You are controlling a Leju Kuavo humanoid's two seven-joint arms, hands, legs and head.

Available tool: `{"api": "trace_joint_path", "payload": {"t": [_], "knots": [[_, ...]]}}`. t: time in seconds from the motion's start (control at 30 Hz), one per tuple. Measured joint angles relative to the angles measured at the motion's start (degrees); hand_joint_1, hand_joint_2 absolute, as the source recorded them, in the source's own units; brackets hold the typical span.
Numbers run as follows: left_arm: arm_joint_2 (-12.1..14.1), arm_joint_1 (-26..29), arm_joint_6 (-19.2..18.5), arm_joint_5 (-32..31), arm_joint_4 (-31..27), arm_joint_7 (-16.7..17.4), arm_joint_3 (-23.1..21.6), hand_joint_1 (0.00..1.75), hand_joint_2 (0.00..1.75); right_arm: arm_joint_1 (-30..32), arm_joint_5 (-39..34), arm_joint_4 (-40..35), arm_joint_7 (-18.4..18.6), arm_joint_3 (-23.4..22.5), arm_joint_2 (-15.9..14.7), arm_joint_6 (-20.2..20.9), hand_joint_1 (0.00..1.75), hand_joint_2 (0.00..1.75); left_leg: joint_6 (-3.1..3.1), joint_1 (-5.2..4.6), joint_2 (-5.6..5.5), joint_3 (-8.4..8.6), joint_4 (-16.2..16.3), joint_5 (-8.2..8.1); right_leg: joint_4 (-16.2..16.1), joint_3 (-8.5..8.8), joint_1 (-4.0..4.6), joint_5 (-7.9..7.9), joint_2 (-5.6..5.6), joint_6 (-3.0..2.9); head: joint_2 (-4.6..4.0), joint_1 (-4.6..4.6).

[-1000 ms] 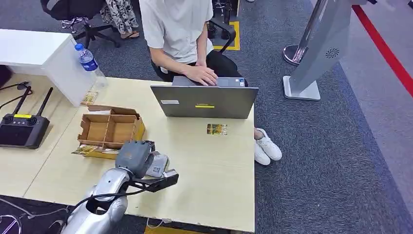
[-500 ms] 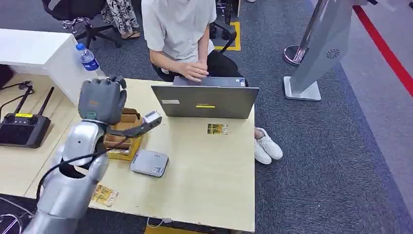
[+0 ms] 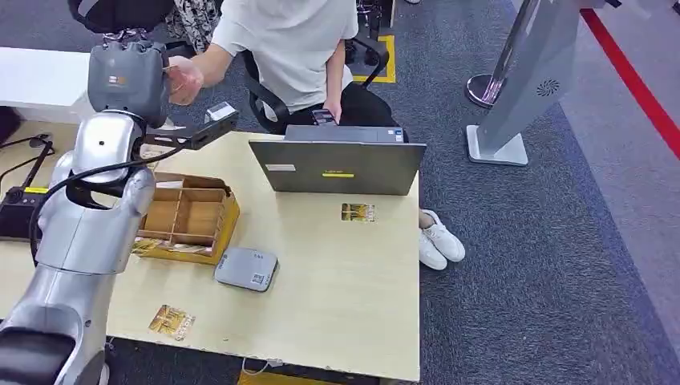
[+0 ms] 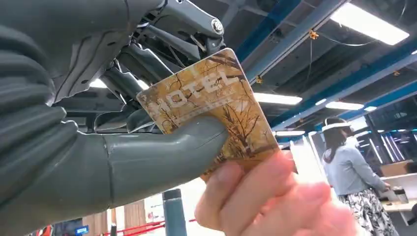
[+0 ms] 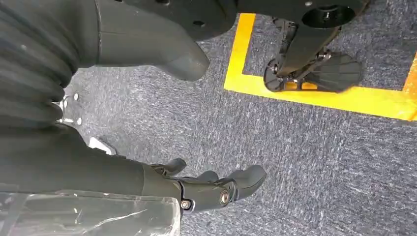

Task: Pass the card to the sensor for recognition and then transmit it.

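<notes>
Where the left arm reaches up at the far left of the head view, left hand (image 3: 128,80) raised high above the table's far edge, closed on a card (image 4: 216,110). In the left wrist view, thick grey thumb pressed across the card's printed face, darker fingers (image 4: 142,69) behind it, so pinched flat between them. Brown and gold card, lettered "HOTEL", tilted. Also gripped at its free corner by a person's hand (image 3: 186,79), fingertips touching it just beyond the thumb. Below, on the table (image 3: 353,321): a second card (image 3: 171,322) near the front edge, a divided cardboard box (image 3: 184,216) farther back, then a small grey sensor (image 3: 246,269) just beside the box's near right corner. Further right, an open laptop (image 3: 337,164) with the seated person behind it, and another card (image 3: 357,212) lying close before its lid. In the right wrist view, right hand (image 5: 206,189) hanging over grey carpet, holding nothing, fingers loosely curved and apart from the thumb.
</notes>
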Motion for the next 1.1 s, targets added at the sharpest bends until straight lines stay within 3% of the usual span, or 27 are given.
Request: {"api": "trace_joint_path", "payload": {"t": [0.03, 0.4, 0.53, 0.6, 0.7, 0.87, 1.1], "knots": [[-0.04, -0.06, -0.09, 0.0, 0.2, 0.0, -0.02, 0.0, 1.75, -0.02, -0.02, 0.0, 0.0, 0.02, 0.02, 0.02, 0.0, 1.75, 0.0, 0.0, 0.0, 0.0, 0.0, 0.0, 0.0, 0.0, 0.0, 0.0, 0.0, 0.0, 0.0, 0.0], [-0.81, 0.95, 1.09, 1.46, 0.68, -0.7, 0.0, 0.0, 1.75, 0.01, -0.32, 0.0, -0.09, 0.0, 0.09, -0.04, 0.0, 1.75, 0.0, 0.0, 0.02, -0.03, 0.0, 0.0, 0.0, -0.02, 0.0, 0.01, 0.01, 0.0, 0.0, 0.0], [-0.9, 4.24, 1.07, 3.26, -2.85, -2.91, -0.02, 0.0, 1.75, 0.24, -1.53, 0.0, -0.59, 0.0, 0.09, -0.28, 0.0, 1.75, 0.0, 0.0, 0.01, -0.05, 0.0, 0.0, 0.0, -0.02, 0.0, 0.0, 0.02, 0.0, 0.0, 0.02], [-0.26, 7.46, 1.22, 4.2, -7.33, -5.51, -0.15, 0.0, 1.75, 0.56, -2.58, 0.0, -1.31, -0.2, 0.09, -0.42, 0.0, 1.75, -0.02, -0.01, 0.04, -0.04, -0.01, -0.05, 0.0, -0.04, -0.01, -0.02, 0.07, 0.01, 0.0, -0.02], [2.23, 13.15, 3.3, 7.57, -13.5, -9.71, -0.92, 0.0, 1.75, 1.23, -3.56, 0.0, -2.08, -0.57, 0.07, -0.63, 0.0, 1.75, -0.03, -0.01, 0.12, -0.03, -0.04, -0.08, 0.0, -0.07, -0.01, -0.04, 0.18, 0.0, -0.02, 0.02], [8.82, 23.42, 8.7, 12.77, -21.84, -16.32, -1.99, 0.0, 1.75, 1.97, -4.57, 0.0, -2.64, -1.75, -0.06, -0.7, 0.0, 1.75, -0.05, 0.01, 0.18, -0.06, -0.08, -0.1, 0.0, -0.14, 0.0, -0.08, 0.19, 0.0, 0.0, -0.07], [15.19, 34.66, 15.86, 14.97, -25.38, -20.91, -2.08, 0.0, 1.75, 1.99, -5.2, 0.0, -2.75, -2.95, -0.74, -0.26, 0.0, 1.75, -0.05, 0.01, 0.15, -0.06, -0.08, -0.09, -0.01, -0.12, 0.0, -0.08, 0.14, 0.0, 0.0, -0.07]]}}
